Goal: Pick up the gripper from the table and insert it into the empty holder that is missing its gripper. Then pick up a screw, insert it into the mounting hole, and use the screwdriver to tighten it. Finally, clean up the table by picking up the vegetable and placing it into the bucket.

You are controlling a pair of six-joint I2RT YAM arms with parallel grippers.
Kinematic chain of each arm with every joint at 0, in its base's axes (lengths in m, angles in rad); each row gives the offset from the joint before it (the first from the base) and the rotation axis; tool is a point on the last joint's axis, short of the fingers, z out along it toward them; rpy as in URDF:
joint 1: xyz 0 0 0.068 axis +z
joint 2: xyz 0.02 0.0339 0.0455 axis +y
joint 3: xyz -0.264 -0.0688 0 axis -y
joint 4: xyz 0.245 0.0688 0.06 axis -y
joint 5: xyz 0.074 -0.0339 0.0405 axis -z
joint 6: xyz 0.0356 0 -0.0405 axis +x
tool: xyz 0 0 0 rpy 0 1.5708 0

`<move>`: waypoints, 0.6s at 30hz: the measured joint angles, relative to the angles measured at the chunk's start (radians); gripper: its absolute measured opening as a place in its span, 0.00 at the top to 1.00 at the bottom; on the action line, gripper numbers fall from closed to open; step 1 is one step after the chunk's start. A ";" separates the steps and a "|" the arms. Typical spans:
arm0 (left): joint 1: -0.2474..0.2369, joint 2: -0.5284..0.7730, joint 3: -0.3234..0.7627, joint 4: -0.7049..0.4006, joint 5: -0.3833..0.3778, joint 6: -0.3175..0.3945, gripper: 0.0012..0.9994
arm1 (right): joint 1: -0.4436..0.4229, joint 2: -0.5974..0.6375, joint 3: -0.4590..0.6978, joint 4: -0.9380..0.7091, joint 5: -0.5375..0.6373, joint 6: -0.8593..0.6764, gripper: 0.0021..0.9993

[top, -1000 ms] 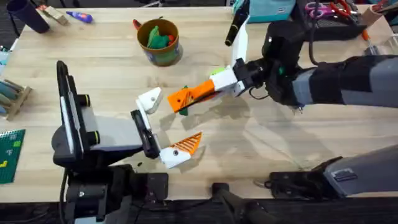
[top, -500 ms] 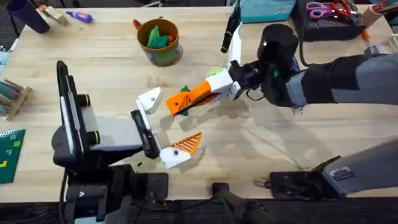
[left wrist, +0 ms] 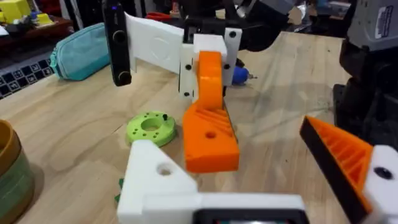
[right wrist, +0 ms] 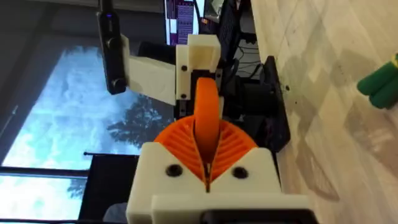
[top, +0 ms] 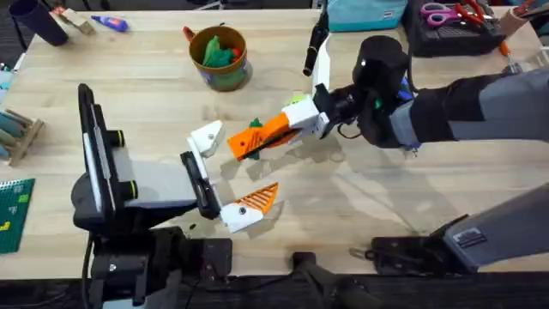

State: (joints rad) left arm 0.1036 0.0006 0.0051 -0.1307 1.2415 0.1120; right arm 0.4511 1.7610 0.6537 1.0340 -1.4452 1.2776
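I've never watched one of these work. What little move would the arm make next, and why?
Probably ease the orange gripper, clamped in the right gripper, down-left toward the empty white holder. A gap separates them, so it isn't seated.

Pale wood-grain counter [top: 129,60]. Dark purple cup [top: 39,19] at 10 o'clock, far corner. Just beside it, small wooden blocks [top: 73,19] and a blue marker [top: 110,23] lying flat. Teal zip pouch [top: 364,13] at 12 o'clock on the far edge; it appears also in the left wrist view [left wrist: 81,50]. Dark tray [top: 455,30] at 1 o'clock holding scissors [top: 437,12] with pink-purple handles. Bright green flat ring [left wrist: 151,127] lying flat on the counter near the middle. Green circuit board [top: 13,215] at 8 o'clock on the near left edge. Wooden rack [top: 17,133] at 9 o'clock.
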 joint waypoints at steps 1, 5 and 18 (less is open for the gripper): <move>0.000 0.000 0.000 0.000 0.000 0.000 0.01 | 0.003 0.000 0.000 0.000 0.000 0.001 0.99; 0.000 0.000 0.000 0.000 0.000 0.000 0.01 | 0.022 0.000 0.000 0.002 0.003 0.002 0.99; 0.000 0.000 0.000 0.000 0.000 0.000 0.01 | 0.031 0.000 0.000 0.022 0.047 0.002 0.99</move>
State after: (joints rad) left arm 0.1036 0.0006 0.0051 -0.1307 1.2415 0.1120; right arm 0.4820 1.7611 0.6537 1.0559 -1.3984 1.2793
